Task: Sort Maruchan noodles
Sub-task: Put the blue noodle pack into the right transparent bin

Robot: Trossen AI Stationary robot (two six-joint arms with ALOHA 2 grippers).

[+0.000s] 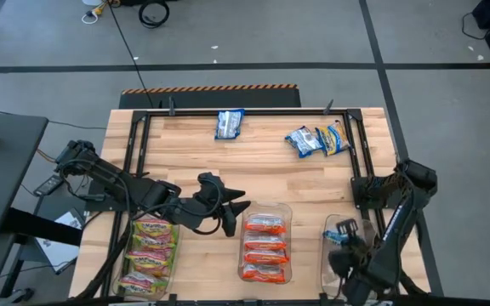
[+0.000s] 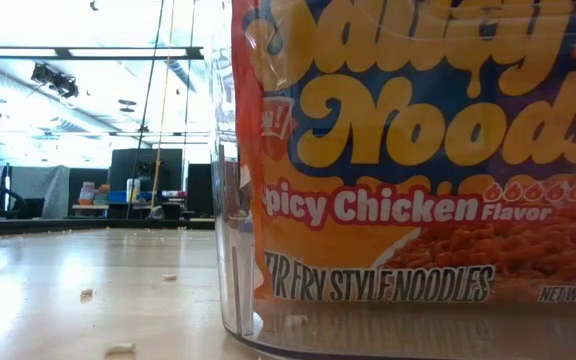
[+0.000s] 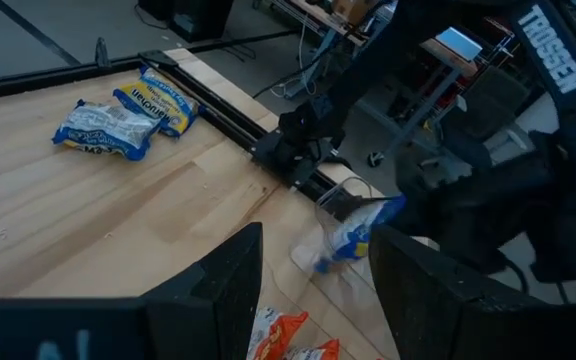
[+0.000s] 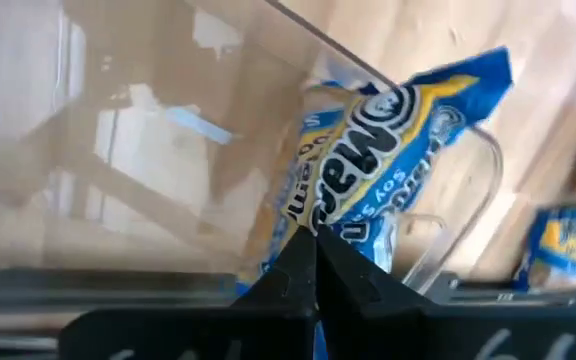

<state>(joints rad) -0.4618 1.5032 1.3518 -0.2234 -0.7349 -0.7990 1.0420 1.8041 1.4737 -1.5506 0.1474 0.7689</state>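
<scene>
My right gripper is shut on a blue-and-yellow noodle packet over the clear bin at the table's near right. My left gripper stands open above the table's middle with nothing between its fingers. Green-yellow packets lie in the near-left bin. Orange-red packets lie in the middle bin. Three more blue-and-yellow packets lie flat on the table near its far edge, one at the middle and two at the right. My right gripper pinches the blue-and-yellow packet by an end edge between its two shut fingers. The fingers come steeply from above. The packet hangs tilted below them at the clear bin's wall; whether its lower end rests on anything, I cannot tell.
A black metal frame runs along the table's far edge and down both sides. Bare wood lies between the far packets and the three bins. No other blue-and-yellow packet lies beside the right bin's wall.
</scene>
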